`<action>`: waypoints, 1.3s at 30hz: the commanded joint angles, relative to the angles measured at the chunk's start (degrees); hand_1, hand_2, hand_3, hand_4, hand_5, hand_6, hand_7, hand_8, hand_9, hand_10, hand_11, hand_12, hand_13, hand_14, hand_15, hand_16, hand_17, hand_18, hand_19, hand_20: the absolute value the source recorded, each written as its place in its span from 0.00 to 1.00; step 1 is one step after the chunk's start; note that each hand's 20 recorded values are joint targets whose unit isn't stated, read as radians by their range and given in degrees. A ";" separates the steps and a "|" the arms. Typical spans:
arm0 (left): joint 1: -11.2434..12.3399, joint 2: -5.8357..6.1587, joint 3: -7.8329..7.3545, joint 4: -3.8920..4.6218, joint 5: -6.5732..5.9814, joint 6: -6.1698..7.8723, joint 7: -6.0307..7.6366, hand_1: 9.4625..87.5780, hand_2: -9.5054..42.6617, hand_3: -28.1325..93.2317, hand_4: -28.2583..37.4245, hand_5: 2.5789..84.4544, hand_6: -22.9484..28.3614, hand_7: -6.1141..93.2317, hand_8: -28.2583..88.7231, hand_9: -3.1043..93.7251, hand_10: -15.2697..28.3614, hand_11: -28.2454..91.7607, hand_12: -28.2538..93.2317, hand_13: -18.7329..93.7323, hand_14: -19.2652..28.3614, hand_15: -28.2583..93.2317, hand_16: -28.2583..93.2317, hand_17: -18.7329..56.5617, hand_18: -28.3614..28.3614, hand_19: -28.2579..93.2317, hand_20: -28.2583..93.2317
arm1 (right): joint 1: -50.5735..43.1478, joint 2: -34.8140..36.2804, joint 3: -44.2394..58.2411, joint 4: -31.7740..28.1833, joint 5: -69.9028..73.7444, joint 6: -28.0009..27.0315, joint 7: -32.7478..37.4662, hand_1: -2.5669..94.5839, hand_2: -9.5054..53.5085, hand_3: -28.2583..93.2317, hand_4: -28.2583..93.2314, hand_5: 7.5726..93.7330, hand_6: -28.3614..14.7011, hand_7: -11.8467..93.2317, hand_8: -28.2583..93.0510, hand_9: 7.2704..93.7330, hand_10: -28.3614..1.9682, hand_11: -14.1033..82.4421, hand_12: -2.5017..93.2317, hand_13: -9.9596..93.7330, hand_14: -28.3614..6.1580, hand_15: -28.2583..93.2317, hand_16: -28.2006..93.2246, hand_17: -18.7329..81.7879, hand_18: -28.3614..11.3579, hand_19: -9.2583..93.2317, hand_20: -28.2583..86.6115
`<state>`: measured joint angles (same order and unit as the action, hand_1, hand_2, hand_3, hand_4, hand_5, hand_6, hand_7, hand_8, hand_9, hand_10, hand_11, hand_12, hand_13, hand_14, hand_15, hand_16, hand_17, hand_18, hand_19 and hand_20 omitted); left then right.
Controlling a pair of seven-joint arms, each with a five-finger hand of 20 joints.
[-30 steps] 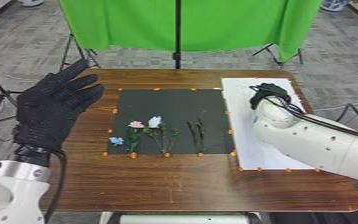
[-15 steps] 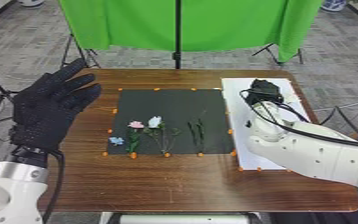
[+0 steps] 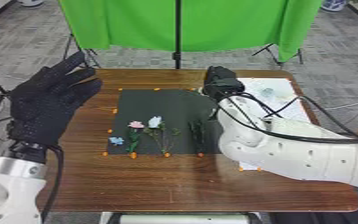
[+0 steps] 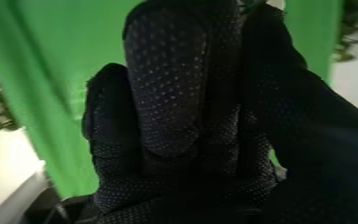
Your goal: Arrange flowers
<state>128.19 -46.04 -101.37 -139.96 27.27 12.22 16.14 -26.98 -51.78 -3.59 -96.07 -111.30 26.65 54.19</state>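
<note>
Near the far right corner of the black mat [image 3: 158,104] is the right hand [image 3: 218,83]; I can't tell how its fingers stand. Off to the left, the left hand [image 3: 47,100] is raised, fingers straight and a little apart. On the mat lie 3 flowers, 1 blue [image 3: 116,141], 1 pink [image 3: 136,124] and 1 white [image 3: 154,121], plus green stems [image 3: 200,132] beside them.
</note>
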 commanded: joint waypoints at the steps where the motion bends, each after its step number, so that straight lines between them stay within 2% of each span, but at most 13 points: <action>1: -0.21 -0.22 0.02 0.68 0.52 -1.48 -0.67 0.16 0.33 0.87 0.10 0.44 0.68 0.20 0.17 0.35 0.85 0.50 0.32 0.38 1.00 0.69 0.14 0.16 1.00 0.83 0.13 | 0.05 -6.28 -2.18 -1.05 -0.21 0.06 -0.58 0.58 0.00 0.79 0.00 0.93 0.75 0.26 0.26 1.00 0.74 0.29 0.28 0.97 0.76 0.63 0.40 0.69 0.32 1.00 0.36; 6: -0.09 0.82 0.16 0.99 -0.14 -1.57 0.29 0.16 0.33 0.87 0.10 0.44 0.68 0.20 0.17 0.36 0.86 0.50 0.32 0.38 1.00 0.69 0.14 0.16 1.00 0.83 0.13 | -0.23 -8.09 -4.17 -1.11 0.10 -0.57 -0.22 0.58 0.00 0.79 0.00 0.93 0.75 0.26 0.26 1.00 0.74 0.29 0.28 0.97 0.76 0.63 0.40 0.69 0.32 1.00 0.36; 8: -0.49 0.82 0.33 1.11 -0.11 -1.81 0.02 0.16 0.33 0.87 0.10 0.44 0.68 0.20 0.17 0.36 0.86 0.50 0.32 0.39 1.00 0.69 0.14 0.16 1.00 0.83 0.13 | -0.58 -8.33 -4.59 -1.30 0.34 -1.12 -0.26 0.58 0.00 0.79 0.00 0.93 0.75 0.26 0.26 1.00 0.74 0.29 0.28 0.96 0.76 0.63 0.40 0.69 0.32 1.00 0.36; 16: -0.88 1.55 0.68 1.47 -0.42 -1.97 0.33 0.16 0.33 0.87 0.10 0.44 0.68 0.20 0.17 0.36 0.86 0.50 0.32 0.38 1.00 0.69 0.14 0.16 1.00 0.84 0.13 | -0.29 -9.21 -7.36 -1.17 1.39 -1.31 -0.63 0.57 0.00 0.80 0.00 0.92 0.75 0.26 0.25 1.00 0.71 0.29 0.29 0.95 0.75 0.63 0.40 0.68 0.31 1.00 0.37; 19: -1.06 1.66 0.72 1.50 -0.41 -2.11 -0.12 0.16 0.33 0.87 0.10 0.45 0.68 0.20 0.17 0.36 0.85 0.50 0.32 0.38 1.00 0.69 0.14 0.16 1.00 0.84 0.13 | 0.04 -10.01 -8.37 -0.61 1.61 -1.25 -0.50 0.57 0.00 0.79 0.00 0.91 0.75 0.26 0.25 1.00 0.70 0.31 0.28 0.95 0.74 0.64 0.40 0.67 0.31 1.00 0.37; 24: -1.91 1.67 1.24 1.86 -0.29 -2.69 -0.29 0.16 0.33 0.87 0.10 0.45 0.68 0.20 0.17 0.36 0.85 0.50 0.32 0.38 1.00 0.69 0.14 0.16 1.00 0.84 0.13 | 0.30 -10.78 -8.89 0.12 1.62 -2.38 0.09 0.56 0.00 0.79 0.00 0.89 0.75 0.25 0.24 1.00 0.70 0.32 0.28 0.95 0.74 0.64 0.40 0.67 0.31 1.00 0.37; 26: -1.42 1.57 0.96 1.75 -0.29 -2.85 -0.38 0.16 0.33 0.87 0.10 0.45 0.68 0.20 0.17 0.36 0.85 0.50 0.32 0.38 1.00 0.69 0.14 0.16 1.00 0.84 0.12 | 0.09 -10.82 -9.05 0.09 1.69 -2.51 0.37 0.56 0.00 0.79 0.00 0.87 0.75 0.25 0.24 1.00 0.70 0.32 0.28 0.95 0.74 0.64 0.40 0.67 0.31 1.00 0.37; 30: -1.22 0.98 0.86 1.69 -0.23 -2.25 -0.70 0.16 0.33 0.87 0.10 0.45 0.68 0.20 0.17 0.35 0.85 0.50 0.32 0.38 1.00 0.69 0.14 0.16 1.00 0.84 0.12 | -0.41 -10.57 -8.57 -0.11 1.19 -3.73 0.37 0.55 0.00 0.79 0.00 0.84 0.74 0.25 0.23 1.00 0.70 0.32 0.28 0.94 0.74 0.65 0.40 0.67 0.31 1.00 0.38; 32: -0.93 0.66 0.61 1.62 -0.03 -2.52 -0.96 0.16 0.33 0.87 0.10 0.45 0.68 0.20 0.17 0.36 0.85 0.50 0.32 0.38 1.00 0.69 0.14 0.16 1.00 0.84 0.12 | -0.81 -10.33 -8.12 -0.61 1.18 -4.80 0.50 0.53 0.00 0.79 0.00 0.82 0.72 0.25 0.23 0.99 0.69 0.33 0.27 0.94 0.74 0.65 0.40 0.67 0.31 1.00 0.38; 39: -0.74 0.45 0.76 1.61 -0.27 -2.01 -1.18 0.16 0.33 0.87 0.10 0.45 0.68 0.20 0.17 0.36 0.85 0.50 0.32 0.38 1.00 0.69 0.14 0.16 1.00 0.84 0.12 | -0.68 -9.84 -8.51 -1.77 1.07 -4.75 0.77 0.47 0.00 0.84 0.00 0.74 0.71 0.26 0.15 0.96 0.67 0.36 0.25 0.92 0.74 0.66 0.39 0.65 0.30 1.00 0.37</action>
<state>126.63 -44.81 -100.70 -138.56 27.15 10.09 15.88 -27.87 -61.98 -12.31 -96.56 -109.53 22.02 54.68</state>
